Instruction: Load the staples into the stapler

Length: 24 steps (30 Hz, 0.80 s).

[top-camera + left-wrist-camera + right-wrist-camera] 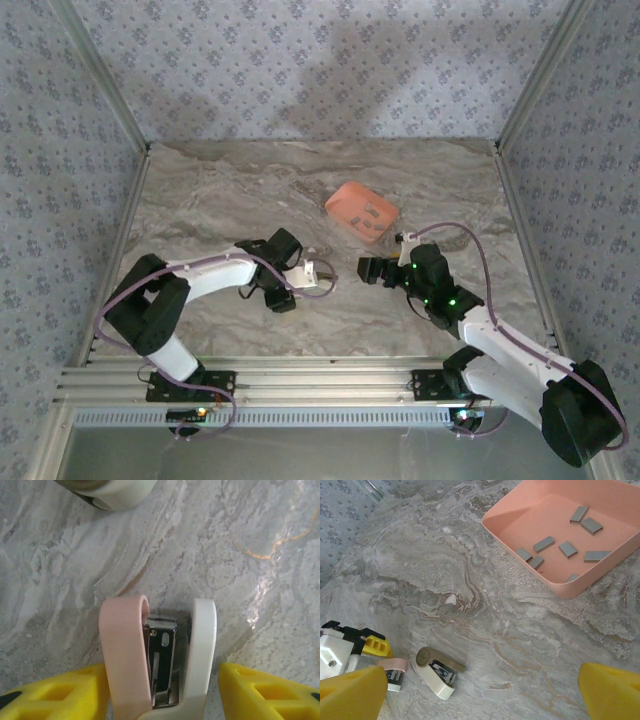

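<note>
The pale pink and white stapler (pixel 122 645) lies on the marble table, hinged open, with its metal channel showing between the two halves. My left gripper (pixel 161 672) straddles it. The left yellow finger (pixel 60 695) sits against the pink side, and the right finger (pixel 270 692) stands a thin gap off the white side. From above, the left gripper (pixel 305 270) is at centre table with the stapler (pixel 322 270) at its tip. Several grey staples (pixel 555 545) lie in the salmon tray (pixel 535 520). My right gripper (pixel 480 700) hovers open above bare table, holding nothing.
A second small stapler (pixel 437 672), olive-brown on top with a cream base, lies just beyond the pink one. It also shows at the top edge of the left wrist view (pixel 110 492). The tray (pixel 340 200) sits at back right, and metal rails border the table.
</note>
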Available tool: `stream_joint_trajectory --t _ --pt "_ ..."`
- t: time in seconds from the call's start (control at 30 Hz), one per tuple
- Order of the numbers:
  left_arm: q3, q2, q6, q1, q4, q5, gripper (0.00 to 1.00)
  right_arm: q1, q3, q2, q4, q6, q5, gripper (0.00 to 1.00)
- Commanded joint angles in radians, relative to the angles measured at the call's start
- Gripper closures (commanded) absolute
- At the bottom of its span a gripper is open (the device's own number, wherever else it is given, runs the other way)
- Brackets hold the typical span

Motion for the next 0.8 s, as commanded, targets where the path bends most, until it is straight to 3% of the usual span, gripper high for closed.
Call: stream_joint_trajectory --t 0.0,0.37,0.77 --pt "0.017 0.011 0.002 0.007 0.016 0.051 0.47 0.007 0.006 -0.005 0.001 -0.015 -0.011 0.0" --pt "-0.015 -0.057 -0.039 0.026 0.056 0.056 0.66 0.008 0.0 0.005 -0.005 -0.012 -0.024 0.0" --pt "-0.139 -0.252 -0.144 0.04 0.203 0.044 0.69 0.042 0.029 0.08 0.044 -0.024 -0.017 0.0"
